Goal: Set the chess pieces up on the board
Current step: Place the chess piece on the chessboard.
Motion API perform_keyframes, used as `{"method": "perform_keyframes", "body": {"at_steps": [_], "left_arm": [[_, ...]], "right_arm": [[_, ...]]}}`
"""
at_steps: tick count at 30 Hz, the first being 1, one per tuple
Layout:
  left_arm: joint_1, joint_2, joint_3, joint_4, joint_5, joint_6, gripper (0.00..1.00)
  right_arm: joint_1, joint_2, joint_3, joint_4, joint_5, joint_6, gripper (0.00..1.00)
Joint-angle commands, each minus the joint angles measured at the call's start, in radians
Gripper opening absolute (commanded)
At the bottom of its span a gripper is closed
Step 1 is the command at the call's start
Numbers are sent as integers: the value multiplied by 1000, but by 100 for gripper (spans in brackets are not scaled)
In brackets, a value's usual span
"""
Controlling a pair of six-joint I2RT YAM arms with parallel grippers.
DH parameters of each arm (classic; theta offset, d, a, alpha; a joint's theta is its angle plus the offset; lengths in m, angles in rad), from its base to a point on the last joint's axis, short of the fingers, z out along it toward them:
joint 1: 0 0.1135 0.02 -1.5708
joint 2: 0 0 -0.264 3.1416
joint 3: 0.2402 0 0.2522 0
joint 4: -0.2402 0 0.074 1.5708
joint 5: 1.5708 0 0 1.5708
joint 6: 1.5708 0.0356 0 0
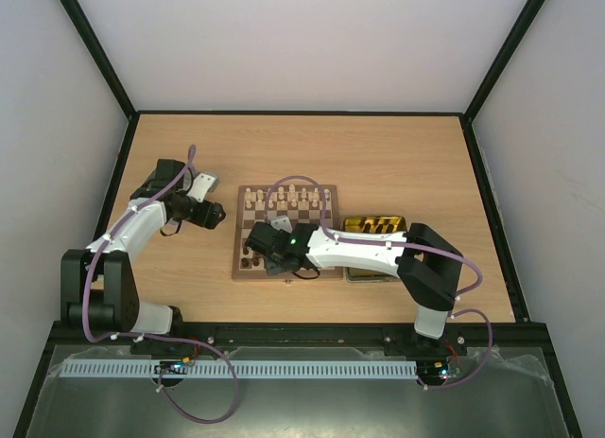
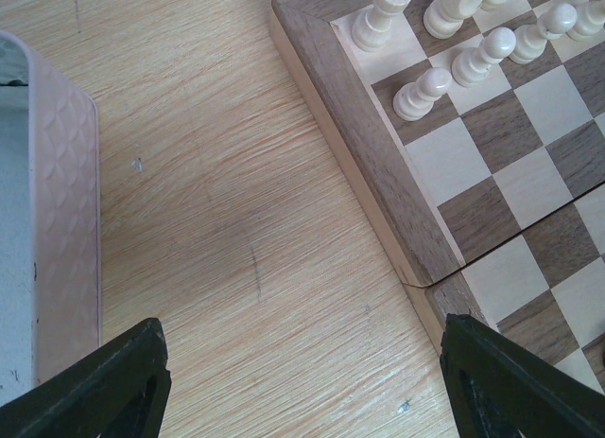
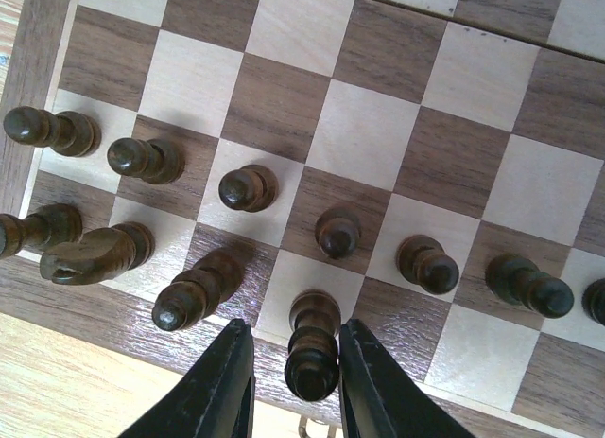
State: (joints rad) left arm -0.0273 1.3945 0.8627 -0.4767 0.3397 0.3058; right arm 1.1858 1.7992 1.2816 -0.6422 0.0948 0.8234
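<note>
The board (image 1: 237, 241) lies mid-table. Cream pieces (image 1: 288, 198) stand along its far rows; in the left wrist view several (image 2: 423, 92) stand near the board's corner (image 2: 359, 145). Dark pieces (image 3: 248, 187) stand on the near rows. My right gripper (image 1: 267, 258) hangs over the board's near edge (image 3: 123, 315). It (image 3: 298, 381) is open around a tall dark piece (image 3: 314, 348) that stands on a light back-row square; one finger touches it and the other stands apart. My left gripper (image 1: 216, 214) is open and empty over bare table (image 2: 302, 391), left of the board.
A yellow-lined metal tin (image 1: 374, 224) lies right of the board, partly under my right arm. A pale pink container (image 1: 201, 183) lies left of the board; its edge (image 2: 57, 220) shows beside my left gripper. A black frame borders the table.
</note>
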Motion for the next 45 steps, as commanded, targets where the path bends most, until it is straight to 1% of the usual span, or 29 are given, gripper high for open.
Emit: {"method": "perform_keyframes", "body": {"at_steps": [1, 18, 31, 38, 45], "left_arm": [[9, -15, -10, -3, 7, 4, 79], [12, -14, -11, 0, 7, 6, 79], [13, -7, -8, -1, 10, 5, 79], [13, -8, -8, -2, 11, 6, 79], [12, -9, -5, -4, 16, 6, 79]], "right_arm": [[-3, 18, 15, 11, 7, 0, 24], [-9, 22, 13, 32, 11, -2, 23], [-14, 17, -1, 17, 18, -4, 23], [-17, 14, -3, 11, 16, -7, 20], [-19, 8, -9, 3, 20, -3, 25]]}}
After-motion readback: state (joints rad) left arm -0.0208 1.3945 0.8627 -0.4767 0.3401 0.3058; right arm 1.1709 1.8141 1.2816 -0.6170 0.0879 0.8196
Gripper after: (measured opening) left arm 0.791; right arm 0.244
